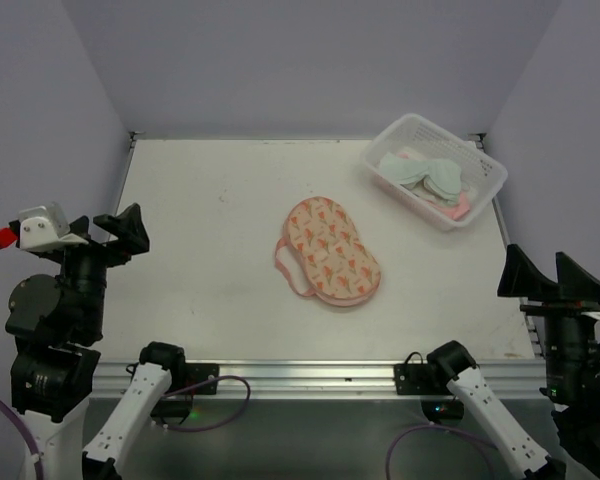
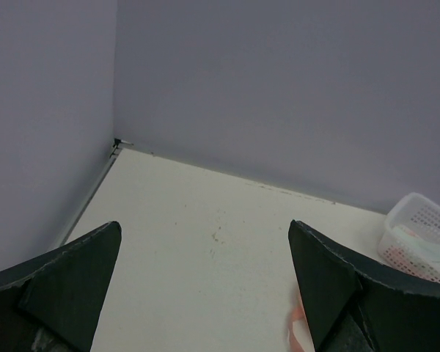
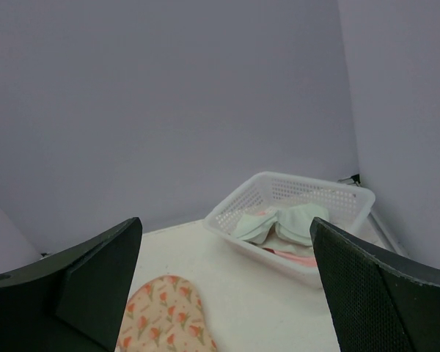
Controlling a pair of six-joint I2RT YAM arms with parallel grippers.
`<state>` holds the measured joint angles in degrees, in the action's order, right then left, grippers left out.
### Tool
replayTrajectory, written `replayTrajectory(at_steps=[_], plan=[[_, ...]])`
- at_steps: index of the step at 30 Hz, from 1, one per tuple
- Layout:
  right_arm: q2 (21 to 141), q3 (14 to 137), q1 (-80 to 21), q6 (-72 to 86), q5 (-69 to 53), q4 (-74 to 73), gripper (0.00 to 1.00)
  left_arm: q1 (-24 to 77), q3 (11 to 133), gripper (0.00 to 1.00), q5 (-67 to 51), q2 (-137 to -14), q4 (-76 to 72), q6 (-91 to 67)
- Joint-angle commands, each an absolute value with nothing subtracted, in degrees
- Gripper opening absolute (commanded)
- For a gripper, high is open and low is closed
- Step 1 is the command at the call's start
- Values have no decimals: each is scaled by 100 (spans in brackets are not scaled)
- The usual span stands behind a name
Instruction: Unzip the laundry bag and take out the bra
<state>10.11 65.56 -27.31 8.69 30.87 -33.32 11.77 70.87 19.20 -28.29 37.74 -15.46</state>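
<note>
The laundry bag point(image 1: 330, 250) lies flat in the middle of the table, peach-pink with an orange pattern, its pink zipper rim closed and its loop on the left side. Its far end shows in the right wrist view point(image 3: 165, 315), and its pink loop point(image 2: 297, 323) shows in the left wrist view. Whatever is inside it is hidden, so the bra in the bag is not visible. My left gripper point(image 1: 122, 225) is open and empty, held high over the table's left edge. My right gripper point(image 1: 540, 265) is open and empty, held high over the right edge.
A white slotted plastic basket point(image 1: 405, 197) stands at the back right corner, also in the right wrist view point(image 3: 308, 194) and the left wrist view point(image 2: 418, 220). It holds pale mint-green bras point(image 1: 420, 170) and pink items. Purple walls enclose the table on three sides.
</note>
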Motion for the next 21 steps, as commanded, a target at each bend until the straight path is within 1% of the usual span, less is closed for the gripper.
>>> replayTrajectory(at_steps=[1, 4, 8, 21], plan=[[1019, 6460, -2725, 721, 3147, -3278, 99, 1213, 6970, 100, 2144, -2603, 3621, -1336], [1098, 6442, -2725, 764, 3103, -3278, 99, 1204, 6716, 100, 2276, -2374, 3455, -1450], [1309, 6372, -2725, 834, 3024, -3077, 99, 1204, 6276, 100, 2171, -2215, 3252, -1652], [1406, 6319, -2733, 800, 2857, -2865, 99, 1204, 6047, 100, 2127, -2285, 3182, -1758]])
